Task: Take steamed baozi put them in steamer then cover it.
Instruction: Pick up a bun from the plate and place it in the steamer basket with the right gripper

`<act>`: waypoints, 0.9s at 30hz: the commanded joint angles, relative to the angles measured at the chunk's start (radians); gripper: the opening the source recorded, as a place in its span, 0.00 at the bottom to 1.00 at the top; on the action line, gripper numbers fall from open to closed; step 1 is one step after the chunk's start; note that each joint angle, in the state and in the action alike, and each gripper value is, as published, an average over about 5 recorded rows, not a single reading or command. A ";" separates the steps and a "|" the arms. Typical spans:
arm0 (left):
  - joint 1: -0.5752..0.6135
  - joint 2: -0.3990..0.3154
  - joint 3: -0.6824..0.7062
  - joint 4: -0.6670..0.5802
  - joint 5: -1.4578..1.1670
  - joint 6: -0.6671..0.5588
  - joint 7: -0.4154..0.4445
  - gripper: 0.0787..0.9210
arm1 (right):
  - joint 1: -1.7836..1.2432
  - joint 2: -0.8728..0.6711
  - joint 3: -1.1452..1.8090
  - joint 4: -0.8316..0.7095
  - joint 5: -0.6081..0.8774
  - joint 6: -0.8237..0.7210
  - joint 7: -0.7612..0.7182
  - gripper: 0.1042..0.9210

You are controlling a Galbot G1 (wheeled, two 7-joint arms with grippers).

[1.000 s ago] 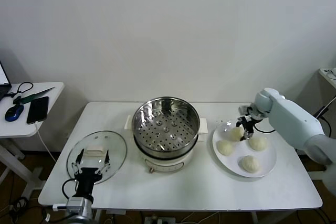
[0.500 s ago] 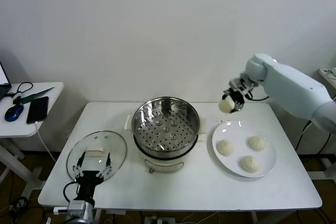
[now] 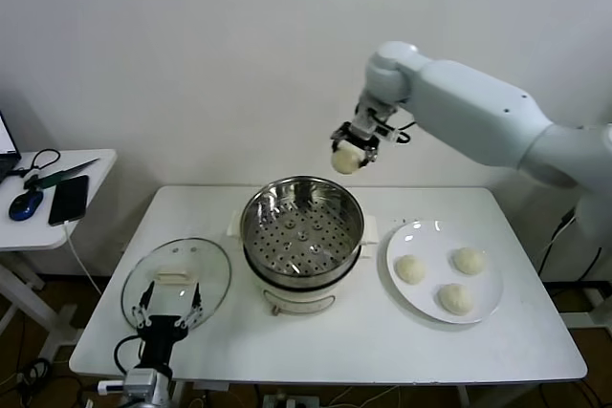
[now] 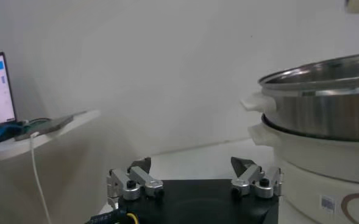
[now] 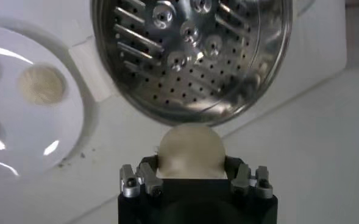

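Observation:
My right gripper (image 3: 348,156) hangs high in the air, above the far right rim of the steamer (image 3: 302,226), and is shut on one cream-white baozi (image 3: 345,160). The right wrist view shows that baozi (image 5: 190,150) clamped between the jaws, with the steamer's perforated floor (image 5: 191,49) below it. Three more baozi (image 3: 410,269) lie on the white plate (image 3: 490,301) to the right. The glass cover (image 3: 176,284) with its white handle lies flat at the front left. My left gripper (image 3: 170,310) waits open over the cover's near edge.
A side table (image 3: 53,200) at the far left holds a phone, a mouse and cables. The steamer stands on a white pot base (image 4: 325,161) in the middle of the white table (image 3: 382,351). The wall is close behind.
My right arm lifted one baozi off the plate and carried it up and to the left, from the plate to above the steamer's rim. The left arm barely moved.

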 commanded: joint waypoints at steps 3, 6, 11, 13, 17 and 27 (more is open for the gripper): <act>0.010 0.002 -0.005 0.003 0.002 0.001 -0.008 0.88 | -0.095 0.111 0.019 0.022 -0.219 0.091 0.025 0.72; 0.014 0.003 -0.010 0.006 -0.002 -0.001 -0.009 0.88 | -0.127 0.115 0.023 0.018 -0.267 0.099 0.030 0.73; 0.018 0.004 -0.017 0.010 -0.011 -0.003 -0.010 0.88 | -0.170 0.122 0.027 -0.012 -0.317 0.103 0.036 0.73; 0.019 0.004 -0.020 0.010 -0.014 -0.003 -0.010 0.88 | -0.187 0.127 0.030 -0.035 -0.329 0.106 0.037 0.73; 0.024 0.005 -0.025 0.012 -0.019 -0.005 -0.010 0.88 | -0.212 0.138 0.035 -0.077 -0.347 0.112 0.044 0.73; 0.030 0.003 -0.031 0.021 -0.023 -0.009 -0.009 0.88 | -0.234 0.156 0.039 -0.142 -0.359 0.126 0.071 0.74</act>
